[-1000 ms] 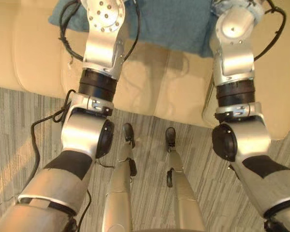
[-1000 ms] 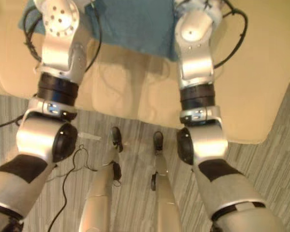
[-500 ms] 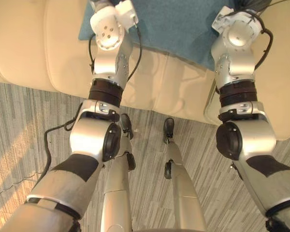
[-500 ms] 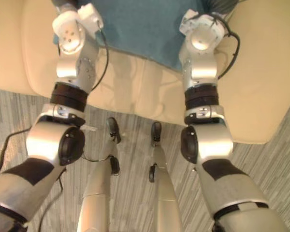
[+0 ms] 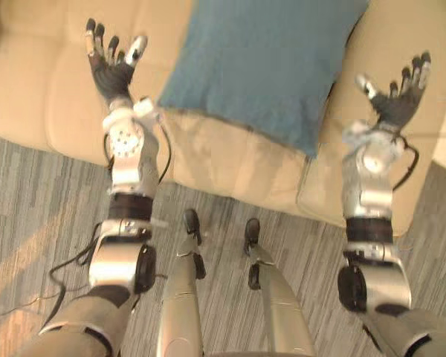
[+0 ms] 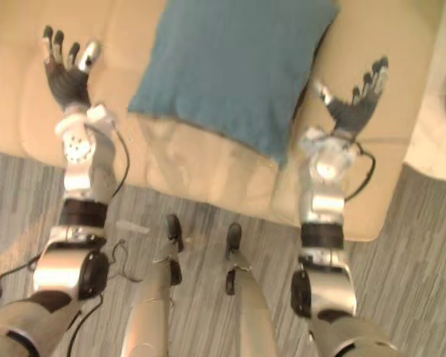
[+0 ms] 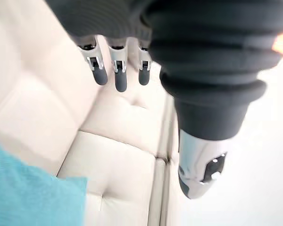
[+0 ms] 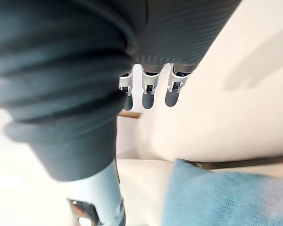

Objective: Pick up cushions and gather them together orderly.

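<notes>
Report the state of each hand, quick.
Left hand: open, fingers spread, holding nothing, left of the blue cushion.
Right hand: open, holding nothing, right of the cushion.

The blue cushion [image 5: 264,67] lies on the sofa [image 5: 52,111] seat between the two spread-fingered hands, touching neither. The left hand [image 5: 111,71] has bare seat around it. The right hand [image 5: 398,104] is over the sofa's end, near the cushion's right edge.

A blue cushion [image 5: 264,63] lies flat on the seat of the cream sofa [image 5: 230,160]. It is a bit tilted. One corner sits near the sofa's front edge.
</notes>
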Robot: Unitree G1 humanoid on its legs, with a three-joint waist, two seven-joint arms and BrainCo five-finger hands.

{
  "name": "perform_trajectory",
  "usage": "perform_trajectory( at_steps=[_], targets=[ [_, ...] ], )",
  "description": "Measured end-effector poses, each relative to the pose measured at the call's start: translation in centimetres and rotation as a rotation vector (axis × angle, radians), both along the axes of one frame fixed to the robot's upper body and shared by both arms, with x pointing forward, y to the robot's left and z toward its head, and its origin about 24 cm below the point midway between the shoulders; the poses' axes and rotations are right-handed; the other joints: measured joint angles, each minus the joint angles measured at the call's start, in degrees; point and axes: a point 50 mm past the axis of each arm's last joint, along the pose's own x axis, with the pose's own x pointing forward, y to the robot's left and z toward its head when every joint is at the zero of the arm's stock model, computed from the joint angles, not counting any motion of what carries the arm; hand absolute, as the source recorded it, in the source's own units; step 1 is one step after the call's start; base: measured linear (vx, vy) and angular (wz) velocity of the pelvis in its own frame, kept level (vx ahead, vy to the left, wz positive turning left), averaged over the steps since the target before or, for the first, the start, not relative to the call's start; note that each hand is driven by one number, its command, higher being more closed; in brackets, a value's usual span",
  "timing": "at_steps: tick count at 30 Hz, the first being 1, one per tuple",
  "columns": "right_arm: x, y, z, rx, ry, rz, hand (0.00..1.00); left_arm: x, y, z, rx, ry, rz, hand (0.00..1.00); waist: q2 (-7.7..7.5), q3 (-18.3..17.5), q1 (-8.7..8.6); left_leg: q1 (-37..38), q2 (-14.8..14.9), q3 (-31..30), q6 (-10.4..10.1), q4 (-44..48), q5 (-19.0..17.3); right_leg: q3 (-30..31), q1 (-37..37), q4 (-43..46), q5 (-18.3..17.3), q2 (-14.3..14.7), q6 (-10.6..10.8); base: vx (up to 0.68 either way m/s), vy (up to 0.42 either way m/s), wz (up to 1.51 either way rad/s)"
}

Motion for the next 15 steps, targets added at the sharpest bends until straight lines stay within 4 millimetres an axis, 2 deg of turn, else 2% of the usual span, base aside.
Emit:
perform_trajectory(
  at_steps=[1,2,4,5,7,8,10,11,12,13,15],
  targets=[
    [-0.9,0.2,-2.8,-0.052,0.093,0.036,0.0,-0.6,0.3,-2.6,0.058,0.074,-0.009,0.0,-0.28,-0.15,-0.04,2.52,-0.29,0.05,-0.03,-0.43,-0.25,-0.06,2.09,0.44,-0.77,-0.27,-0.01,0.07,-0.006,0.09],
    [-1.3,0.4,-4.1,-0.071,0.141,0.056,0.0,-0.9,0.3,-3.8,0.08,0.112,-0.022,0.0,-0.44,-0.26,-0.04,3.77,-0.49,0.16,-0.05,-0.88,-0.28,-0.04,3.0,0.63,-1.15,-0.44,-0.1,0.11,-0.003,0.11],
    [-3.4,1.6,-9.9,-0.093,0.346,0.148,0.0,-2.8,-0.1,-10.0,0.145,0.304,-0.067,0.0,-0.9,-0.7,-0.13,9.1,-1.24,0.47,-0.27,-2.51,-0.17,-0.01,7.54,0.55,-1.94,-0.92,-0.29,0.15,0.0,0.09],
    [-3.9,1.8,-11.1,-0.099,0.39,0.167,0.0,-3.3,-0.3,-11.3,0.162,0.35,-0.084,0.0,-1.05,-0.91,-0.15,10.16,-1.4,0.46,-0.27,-2.9,-0.17,0.0,8.36,0.51,-2.13,-1.03,-0.3,0.16,-0.002,0.07],
    [-6.2,2.3,-16.8,-0.076,0.617,0.22,0.0,-5.8,-1.5,-17.6,0.187,0.576,-0.145,0.0,-1.45,-3.75,-0.27,13.5,-2.17,0.51,-0.25,-4.41,-0.23,-0.05,11.23,0.22,-2.91,-1.6,0.11,0.12,0.003,0.06],
    [-6.8,2.4,-18.1,-0.058,0.671,0.229,0.0,-6.4,-1.8,-19.0,0.192,0.633,-0.157,0.0,-1.45,-4.22,-0.26,14.54,-2.3,0.57,-0.27,-4.79,-0.29,-0.04,12.17,-0.02,-2.98,-1.68,0.19,0.1,0.013,0.02],
    [-9.3,3.0,-22.7,0.034,0.863,0.237,0.0,-9.2,-2.6,-24.1,0.209,0.853,-0.202,0.0,-1.36,-6.48,-0.31,18.34,-2.54,0.8,-0.79,-5.53,-0.94,-0.01,16.17,-1.6,-3.04,-1.8,0.3,0.08,0.014,-0.03],
    [-10.0,3.1,-23.7,0.061,0.909,0.231,0.0,-9.9,-2.6,-25.2,0.208,0.905,-0.208,0.0,-1.36,-7.21,-0.31,19.13,-2.55,0.88,-0.8,-5.53,-1.16,0.03,16.96,-1.84,-3.13,-1.81,0.44,0.05,0.011,-0.05],
    [-11.7,3.4,-25.9,0.124,1.009,0.22,0.0,-11.7,-2.8,-27.6,0.209,1.022,-0.218,0.0,-1.29,-8.58,-0.31,21.07,-2.65,1.15,-0.97,-5.7,-1.67,0.06,19.04,-2.53,-3.45,-1.95,0.59,0.03,0.015,-0.05],
    [-12.8,3.5,-27.2,0.164,1.072,0.21,0.0,-13.1,-2.7,-29.1,0.201,1.103,-0.214,0.0,-1.25,-9.2,-0.31,22.81,-2.87,1.46,-0.99,-6.14,-1.9,0.14,20.47,-2.92,-3.94,-2.14,0.88,0.02,0.017,-0.04],
    [-14.5,3.6,-28.9,0.228,1.157,0.186,0.0,-15.3,-2.5,-31.2,0.165,1.22,-0.199,0.0,-1.01,-10.63,-0.38,25.0,-3.15,1.98,-1.18,-7.01,-2.44,0.2,21.99,-3.66,-4.4,-2.39,1.04,-0.01,0.031,-0.1]
  ],
)
